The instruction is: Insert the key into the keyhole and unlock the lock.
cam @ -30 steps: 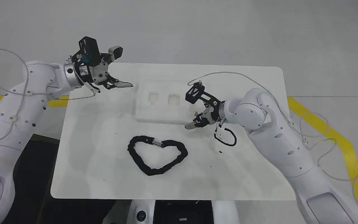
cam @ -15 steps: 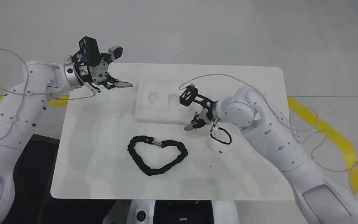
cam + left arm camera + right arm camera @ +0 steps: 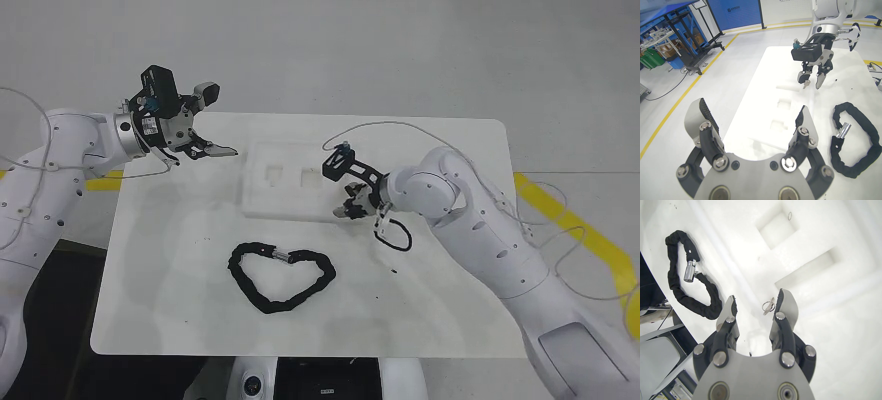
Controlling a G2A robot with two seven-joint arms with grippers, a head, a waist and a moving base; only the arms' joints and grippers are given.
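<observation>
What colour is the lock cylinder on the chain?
Shiny silver. The lock cylinder shows best in the right wrist view.

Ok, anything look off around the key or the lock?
The key sits askew against one fingertip of the half-open, closing right gripper, off centre, over the foam tray; whether it rests or hangs I cannot tell. The chain lock lies looped on the table, nothing odd.

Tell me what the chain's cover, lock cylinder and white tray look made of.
Chain cover: probably woven black fabric, matte and wrinkled. Lock cylinder: polished metal, with bright mirror-like reflections. Tray: likely white foam, matte with soft-edged cut pockets.
</observation>
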